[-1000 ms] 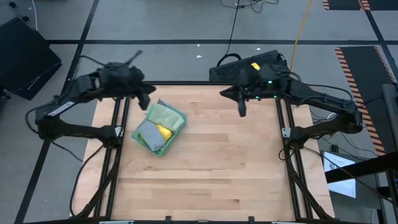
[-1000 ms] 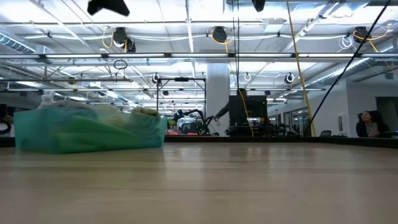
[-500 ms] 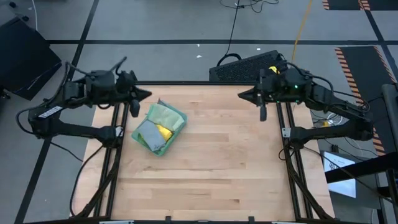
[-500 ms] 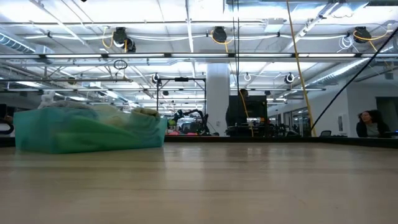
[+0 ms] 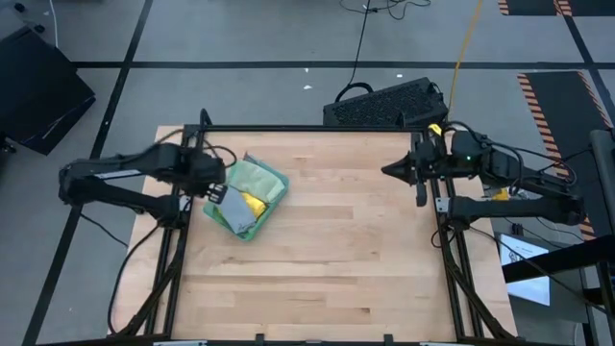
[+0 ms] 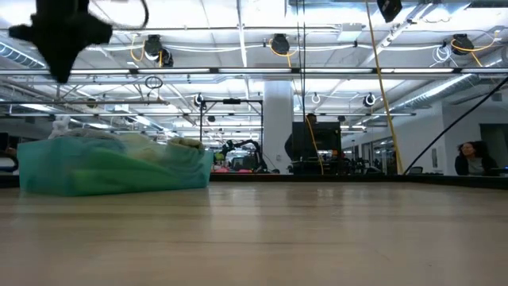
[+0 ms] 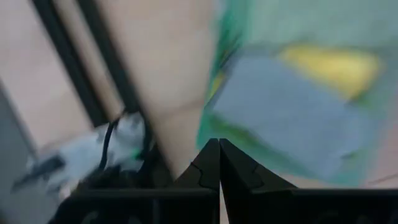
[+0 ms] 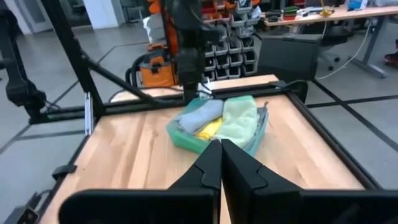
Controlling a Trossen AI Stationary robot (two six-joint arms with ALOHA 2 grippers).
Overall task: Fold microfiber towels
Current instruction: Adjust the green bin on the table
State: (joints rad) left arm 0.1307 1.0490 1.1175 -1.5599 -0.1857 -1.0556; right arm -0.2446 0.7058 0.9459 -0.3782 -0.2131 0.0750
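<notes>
A pile of microfiber towels [image 5: 246, 197] lies on the table's far left part: a teal green bin holds a grey, a yellow and a pale green cloth. The pile also shows in the low view [image 6: 111, 165], the left wrist view [image 7: 298, 106] and the right wrist view [image 8: 221, 124]. My left gripper [image 5: 215, 191] hangs shut, pointing down, above the pile's left edge, well clear of it in the low view [image 6: 62, 75]; its fingertips [image 7: 219, 143] are closed together. My right gripper [image 5: 388, 170] is shut near the table's far right edge, pointing level toward the pile [image 8: 220, 144].
Black frame rails [image 5: 173, 240] run along both sides of the table. A black case [image 5: 384, 101] lies on the floor beyond the far edge. Bare wood [image 5: 327, 269] spreads over the middle and near part. A person [image 6: 468, 156] sits far off in the room.
My left gripper has swung from beyond the pile's far left down toward the pile's left edge and tipped from nearly level to pointing down. My right gripper has drawn back toward the table's right edge. The pile has not moved.
</notes>
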